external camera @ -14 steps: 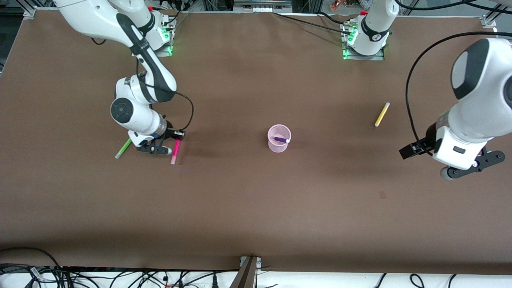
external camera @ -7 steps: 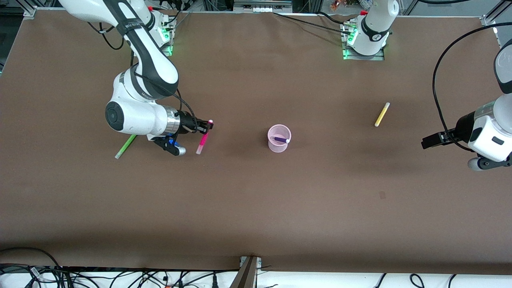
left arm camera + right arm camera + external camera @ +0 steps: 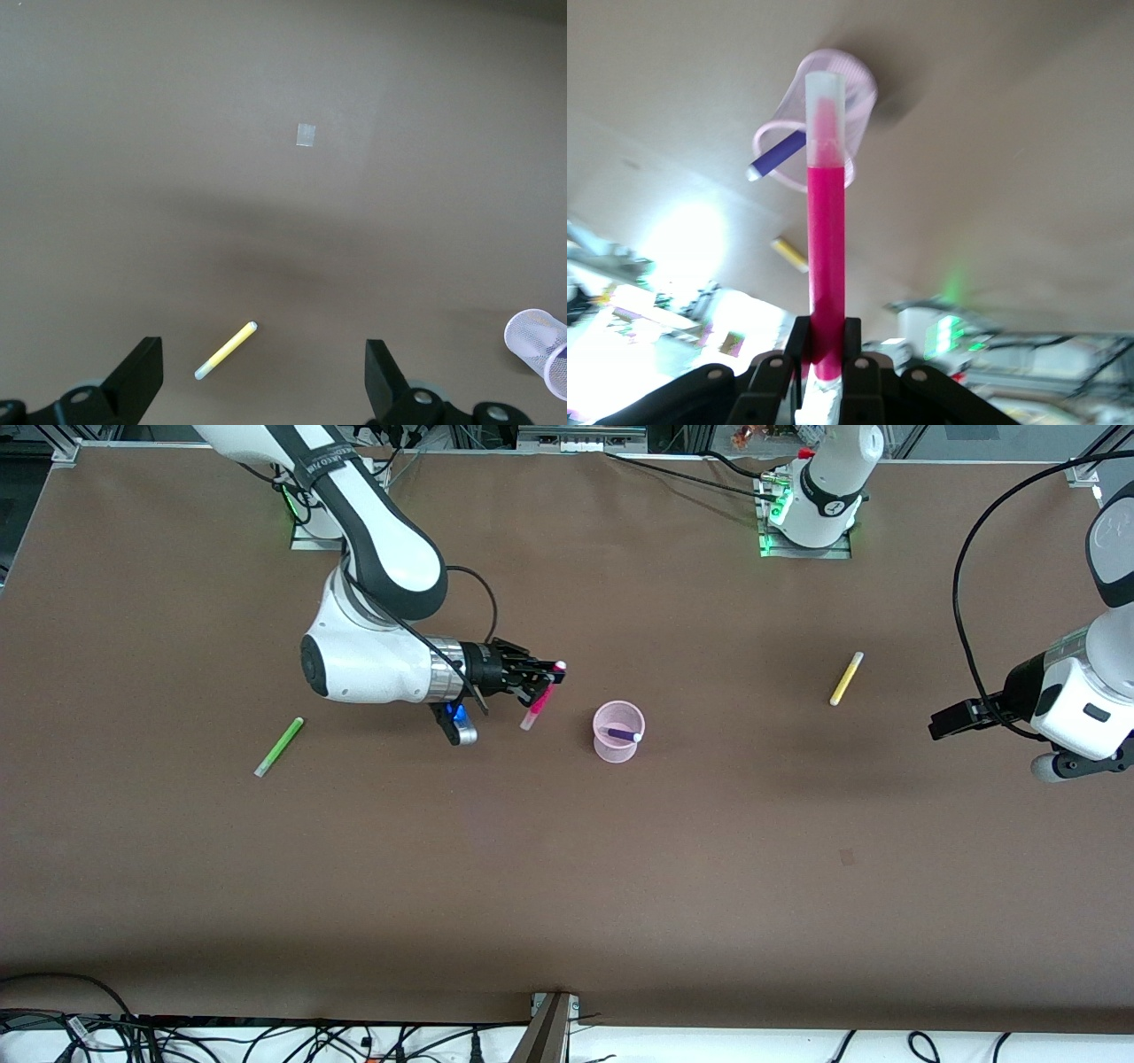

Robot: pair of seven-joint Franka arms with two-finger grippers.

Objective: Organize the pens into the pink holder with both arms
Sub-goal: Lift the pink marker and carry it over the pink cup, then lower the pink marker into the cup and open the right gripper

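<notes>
- The right gripper (image 3: 547, 680) is clamped on the magenta-pink pen (image 3: 538, 707), up in the air just beside the pink holder (image 3: 617, 732)
- Dark purple pen (image 3: 620, 734) sits in the pink holder
- The left gripper (image 3: 261, 376), fingers spread wide and empty, waits above the yellow pen (image 3: 846, 678)
- Bright green pen (image 3: 279, 747) lies well apart from the pink holder, toward the right arm's end

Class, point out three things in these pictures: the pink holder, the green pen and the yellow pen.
pink holder (image 3: 617, 758), front view, on its outer wall near the base.
green pen (image 3: 281, 745), front view, mid-barrel.
yellow pen (image 3: 227, 349), left wrist view, mid-barrel.
</notes>
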